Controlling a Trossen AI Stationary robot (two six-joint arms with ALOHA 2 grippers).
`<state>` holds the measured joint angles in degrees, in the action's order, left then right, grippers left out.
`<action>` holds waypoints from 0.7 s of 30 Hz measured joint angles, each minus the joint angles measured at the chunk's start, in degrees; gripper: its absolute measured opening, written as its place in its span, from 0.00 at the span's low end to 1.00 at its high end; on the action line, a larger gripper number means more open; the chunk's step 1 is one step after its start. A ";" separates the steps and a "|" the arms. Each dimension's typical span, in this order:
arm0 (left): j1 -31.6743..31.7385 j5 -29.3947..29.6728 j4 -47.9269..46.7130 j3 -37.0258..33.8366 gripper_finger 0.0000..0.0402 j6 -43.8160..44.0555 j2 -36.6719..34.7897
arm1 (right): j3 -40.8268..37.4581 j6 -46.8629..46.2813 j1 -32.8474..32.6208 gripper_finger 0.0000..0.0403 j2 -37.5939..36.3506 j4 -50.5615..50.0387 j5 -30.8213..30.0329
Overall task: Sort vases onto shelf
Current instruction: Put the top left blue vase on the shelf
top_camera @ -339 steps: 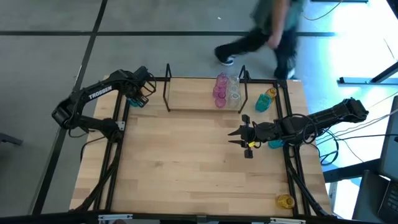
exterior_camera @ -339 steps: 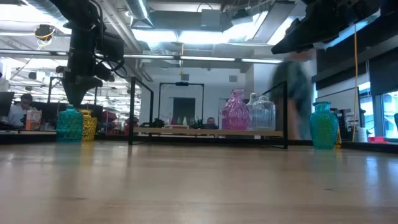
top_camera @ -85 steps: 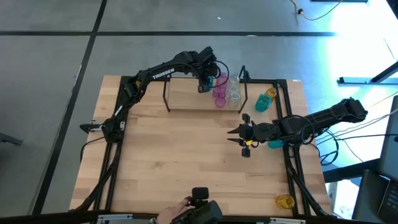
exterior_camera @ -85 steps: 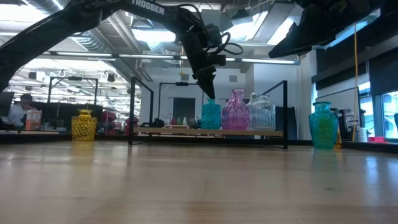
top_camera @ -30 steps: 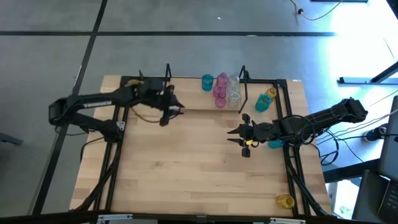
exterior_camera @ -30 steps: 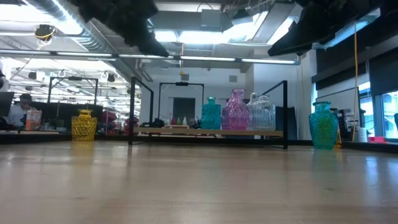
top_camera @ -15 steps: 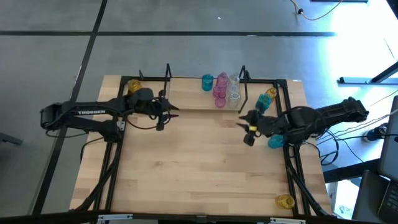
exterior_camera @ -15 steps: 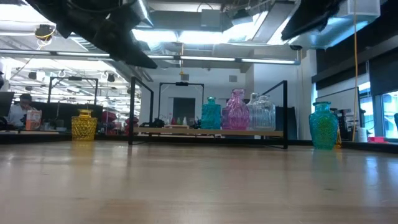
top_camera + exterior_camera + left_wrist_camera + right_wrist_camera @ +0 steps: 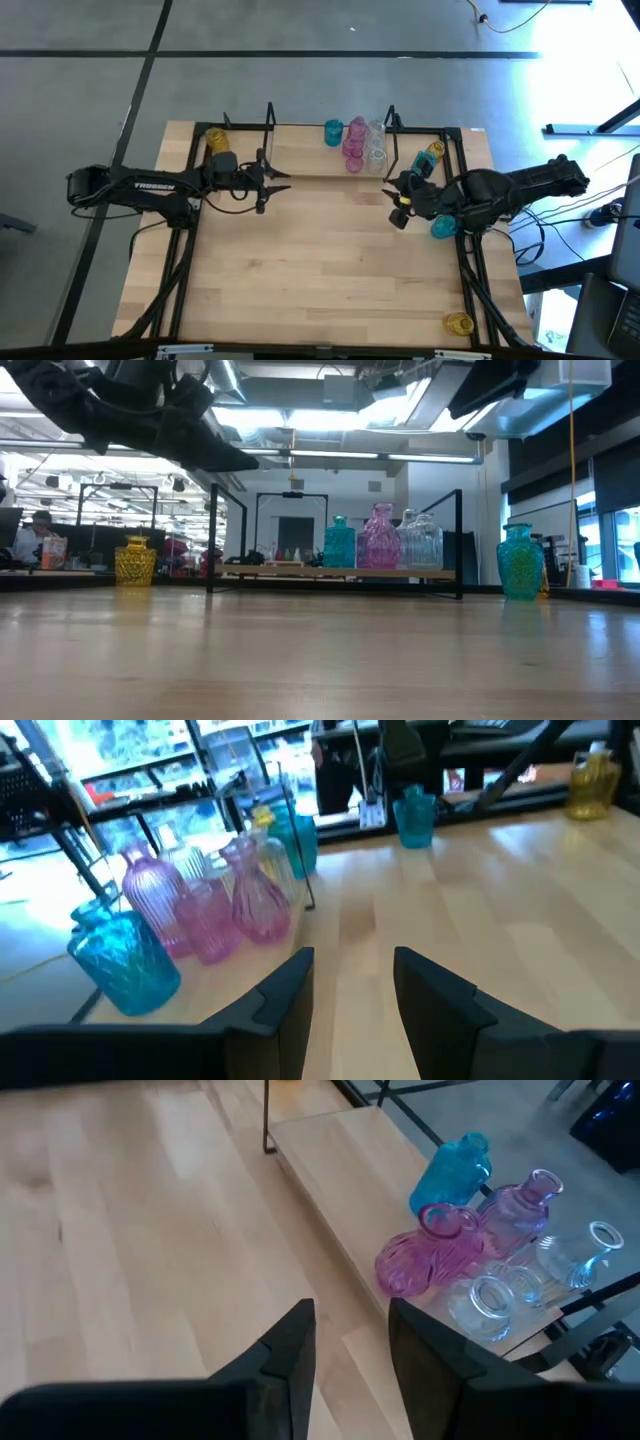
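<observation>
The shelf stands at the table's far middle. On its right end stand a teal vase, pink vases and clear vases, each on its base. My left gripper hovers open near the shelf's left end, nothing between its fingers. My right gripper hovers open just right of the shelf's right frame, looking down on the shelf vases. Off the shelf stand a yellow vase at the far left and a yellow vase and teal vase at the far right.
Another teal vase stands by the right arm, and a yellow vase near the table's front right corner. The shelf's black wire frames rise at both short ends. Bare wooden tabletop spreads toward the near edge.
My left gripper has risen higher over the table and tipped toward level, its arm reaching in toward the table's middle. My right gripper has risen, shifted toward the far edge and turned toward the shelf's vases. A teal vase has moved from the far left onto the shelf.
</observation>
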<state>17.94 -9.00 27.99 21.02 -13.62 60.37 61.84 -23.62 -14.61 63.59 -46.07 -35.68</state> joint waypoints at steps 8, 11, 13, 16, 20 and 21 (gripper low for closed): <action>0.61 8.38 -3.38 11.04 0.33 1.48 9.62 | -0.02 1.82 0.00 0.29 4.35 -0.35 -5.21; 2.22 8.36 -8.36 18.24 0.33 2.58 15.68 | -0.02 1.78 0.00 0.29 4.91 -0.43 -5.30; 3.58 8.38 -9.75 22.93 0.33 2.27 20.37 | -0.02 1.53 0.00 0.29 4.97 -0.69 -5.27; 6.21 8.30 -10.85 28.89 0.33 1.22 27.28 | -0.02 1.41 0.00 0.29 4.99 -0.89 -3.86; 9.76 8.38 -11.05 35.43 0.33 1.58 35.47 | -0.02 1.40 0.00 0.29 4.99 -0.91 -3.80; 10.58 8.37 -11.05 36.75 0.33 2.03 37.14 | -0.02 1.41 0.00 0.29 4.99 -0.89 -3.80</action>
<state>28.52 -0.63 16.94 57.77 -11.59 97.50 61.82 -22.21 -14.61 68.58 -46.96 -39.48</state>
